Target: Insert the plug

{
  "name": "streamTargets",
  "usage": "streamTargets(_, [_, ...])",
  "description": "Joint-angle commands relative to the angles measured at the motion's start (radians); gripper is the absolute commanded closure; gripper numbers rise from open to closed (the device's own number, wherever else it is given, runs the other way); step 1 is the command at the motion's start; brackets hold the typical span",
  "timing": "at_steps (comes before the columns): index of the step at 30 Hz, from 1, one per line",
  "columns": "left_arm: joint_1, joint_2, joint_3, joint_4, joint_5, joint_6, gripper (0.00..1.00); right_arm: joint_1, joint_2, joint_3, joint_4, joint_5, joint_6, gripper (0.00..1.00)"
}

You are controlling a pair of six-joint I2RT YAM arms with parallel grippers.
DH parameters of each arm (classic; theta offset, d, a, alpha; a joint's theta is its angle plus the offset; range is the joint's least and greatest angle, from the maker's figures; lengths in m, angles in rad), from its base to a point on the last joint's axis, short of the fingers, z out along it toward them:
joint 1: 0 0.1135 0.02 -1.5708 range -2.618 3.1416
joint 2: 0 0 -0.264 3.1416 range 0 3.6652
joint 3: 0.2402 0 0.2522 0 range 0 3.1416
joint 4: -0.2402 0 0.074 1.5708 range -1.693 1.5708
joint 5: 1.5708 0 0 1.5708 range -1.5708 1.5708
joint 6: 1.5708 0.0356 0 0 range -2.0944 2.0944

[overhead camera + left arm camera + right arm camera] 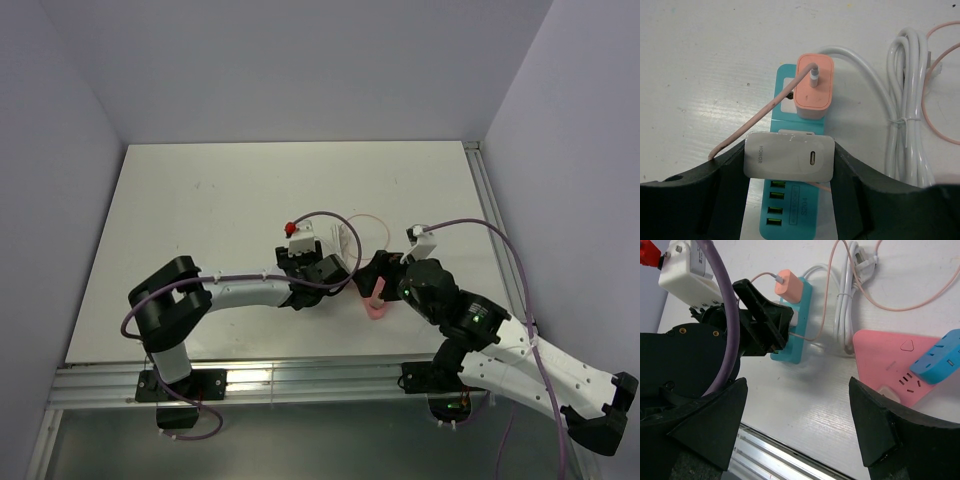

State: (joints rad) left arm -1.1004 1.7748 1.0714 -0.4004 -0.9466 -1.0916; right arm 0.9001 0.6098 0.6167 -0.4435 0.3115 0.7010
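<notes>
My left gripper (790,167) is shut on a grey-white HONOR charger plug (782,152), one finger on each side. It holds the plug over a teal power strip (795,217), just in front of a pink charger (813,86) that is plugged into the strip with a pink cable. The prongs are hidden, so I cannot tell whether they are in the socket. In the top view the left gripper (318,268) sits mid-table. My right gripper (797,425) is open and empty, hovering over bare table beside the teal strip (795,347).
A bundled white cable (905,125) lies right of the teal strip. A pink triangular power strip (885,360) with a blue adapter (937,357) on it lies under my right wrist. A loose pink cable (900,305) loops behind. The table's metal front rail (775,460) is near.
</notes>
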Motion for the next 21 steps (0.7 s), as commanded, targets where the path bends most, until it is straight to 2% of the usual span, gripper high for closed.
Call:
streamTargets(1, [-0.018,0.068,-0.111,-0.069,0.233,0.002,1.00,-0.013,-0.010,0.003,0.019,0.000,-0.009,0.11])
streamTargets(9, [-0.027,0.126,-0.099,-0.078,0.247,0.009,1.00,-0.018,0.004,0.006,0.023,-0.011,-0.009,0.11])
streamTargets(14, [-0.029,0.089,-0.100,-0.071,0.239,0.019,1.00,-0.021,0.004,0.008,0.019,-0.011,-0.012,0.11])
streamTargets(21, [-0.030,0.054,-0.048,-0.146,0.186,0.021,1.00,-0.030,0.015,0.009,0.029,-0.028,-0.021,0.11])
